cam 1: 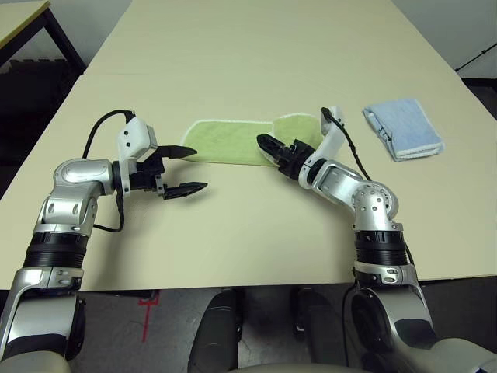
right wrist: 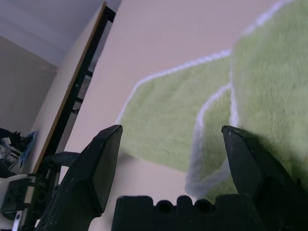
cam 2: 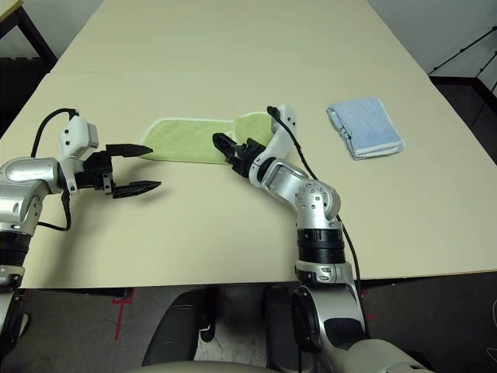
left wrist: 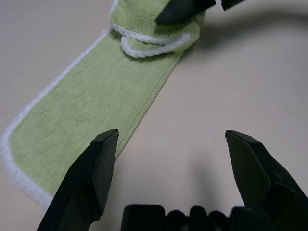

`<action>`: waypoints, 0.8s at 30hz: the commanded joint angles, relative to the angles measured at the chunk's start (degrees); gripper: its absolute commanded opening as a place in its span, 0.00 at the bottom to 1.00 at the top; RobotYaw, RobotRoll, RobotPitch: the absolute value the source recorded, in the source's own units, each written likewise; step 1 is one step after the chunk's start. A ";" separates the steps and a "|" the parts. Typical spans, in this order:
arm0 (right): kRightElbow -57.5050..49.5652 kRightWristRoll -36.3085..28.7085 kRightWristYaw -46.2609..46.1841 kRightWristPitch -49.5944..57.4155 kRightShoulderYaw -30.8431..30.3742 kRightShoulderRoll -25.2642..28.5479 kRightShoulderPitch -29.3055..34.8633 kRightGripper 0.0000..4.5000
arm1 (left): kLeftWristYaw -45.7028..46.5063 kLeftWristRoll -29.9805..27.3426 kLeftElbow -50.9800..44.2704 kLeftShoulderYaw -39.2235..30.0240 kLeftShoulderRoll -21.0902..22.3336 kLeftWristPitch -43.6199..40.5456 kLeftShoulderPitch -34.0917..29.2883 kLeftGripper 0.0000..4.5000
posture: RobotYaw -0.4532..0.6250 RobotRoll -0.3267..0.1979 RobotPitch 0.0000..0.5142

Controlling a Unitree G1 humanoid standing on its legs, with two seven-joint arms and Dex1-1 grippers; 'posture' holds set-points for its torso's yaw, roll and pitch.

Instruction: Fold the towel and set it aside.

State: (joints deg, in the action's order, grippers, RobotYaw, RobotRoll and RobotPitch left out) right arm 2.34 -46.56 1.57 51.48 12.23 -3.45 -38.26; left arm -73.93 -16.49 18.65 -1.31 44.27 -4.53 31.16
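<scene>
The towel [cam 1: 233, 141], soft, light and floppy, lies mid-desk [cam 1: 256, 225] in a folded strip; best pinched at its white-edged corners. Both fingers spread wide, empty.

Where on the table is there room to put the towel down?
Bare tabletop lies beyond the green towel, and in front of it, between both grippers. It is also bare on the right, beside the blue cloth.
</scene>
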 commanded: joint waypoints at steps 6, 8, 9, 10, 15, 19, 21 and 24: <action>-2.02 -2.00 -1.22 -2.36 6.04 4.31 -6.33 1.00 | -0.38 1.09 1.41 0.68 -0.08 1.16 1.36 1.00 | 0.52 0.62 0.29; -0.23 -0.56 -2.48 -4.43 7.31 5.21 -7.93 1.00 | -0.52 1.24 1.90 0.77 -0.14 1.35 1.79 1.00 | 0.52 0.62 0.28; 0.69 -0.08 -2.98 -5.12 7.73 5.51 -8.38 1.00 | -0.54 1.28 2.02 0.81 -0.19 1.39 1.97 1.00 | 0.52 0.62 0.28; 1.31 0.19 -3.26 -5.56 7.96 5.70 -8.65 1.00 | -0.56 1.31 2.12 0.84 -0.23 1.43 2.09 1.00 | 0.52 0.62 0.28; 4.30 1.20 -5.63 -6.87 9.49 5.68 -8.18 1.00 | -0.62 1.41 2.45 0.91 -0.37 1.71 2.50 1.00 | 0.52 0.62 0.27; 1.78 0.00 -6.51 -5.49 9.68 5.11 -5.62 1.00 | -0.52 1.31 1.87 0.69 -0.09 1.61 1.99 1.00 | 0.53 0.62 0.26; 0.11 -0.84 -7.11 -4.54 9.96 4.92 -3.67 1.00 | -0.42 1.29 1.70 0.55 0.05 1.56 1.76 1.00 | 0.53 0.62 0.26; -1.36 -1.65 -7.64 -3.38 9.99 4.91 -1.76 1.00 | -0.34 1.29 1.69 0.51 0.08 1.54 1.68 1.00 | 0.53 0.62 0.27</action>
State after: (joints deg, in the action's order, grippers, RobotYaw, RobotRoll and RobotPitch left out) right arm 2.89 -47.11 -5.29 47.18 21.60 1.38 -40.88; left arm -74.01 -15.64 20.97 -1.09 43.93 -3.34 33.35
